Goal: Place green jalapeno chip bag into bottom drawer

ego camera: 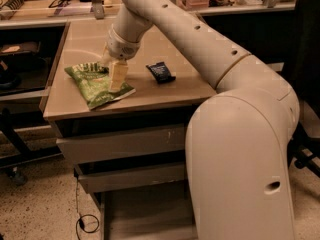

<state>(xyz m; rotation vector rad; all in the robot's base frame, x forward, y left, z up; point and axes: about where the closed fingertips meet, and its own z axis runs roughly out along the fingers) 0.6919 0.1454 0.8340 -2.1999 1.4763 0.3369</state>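
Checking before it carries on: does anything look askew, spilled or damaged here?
Nothing stands out. The green jalapeno chip bag lies flat on the cabinet top with the gripper over it, a dark packet lies beside it, and the bottom drawer stands open.
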